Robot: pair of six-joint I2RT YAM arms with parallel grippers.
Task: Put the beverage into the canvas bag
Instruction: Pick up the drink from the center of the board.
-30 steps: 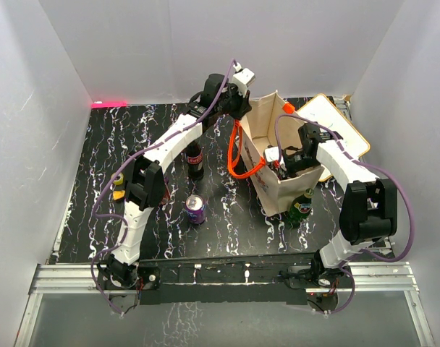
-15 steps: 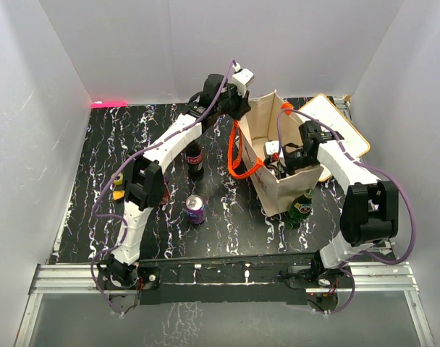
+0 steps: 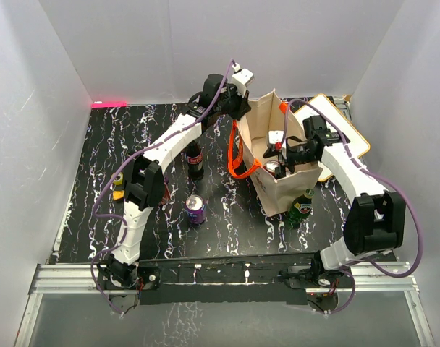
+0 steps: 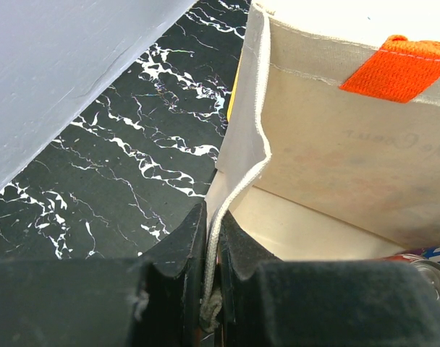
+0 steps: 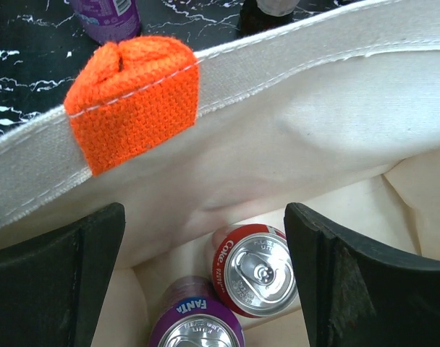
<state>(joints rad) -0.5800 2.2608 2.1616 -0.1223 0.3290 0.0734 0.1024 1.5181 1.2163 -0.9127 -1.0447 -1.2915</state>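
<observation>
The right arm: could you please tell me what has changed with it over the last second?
The right claw has opened wider and lifted toward the rim of the beige canvas tote bag; a red cola can stands inside below it. The left claw stays shut on the bag's edge; the green glass bottle and the purple can on the table have not moved.

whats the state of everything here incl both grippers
beige canvas bag with orange handles: upright, mouth open
left gripper: shut on bag's rim
right gripper: open over bag's mouth
red cola can: upright inside bag
purple Fanta can: upright inside bag
second purple can: upright, outside bag
green glass bottle: standing beside bag
dark bottle: standing, outside bag
</observation>
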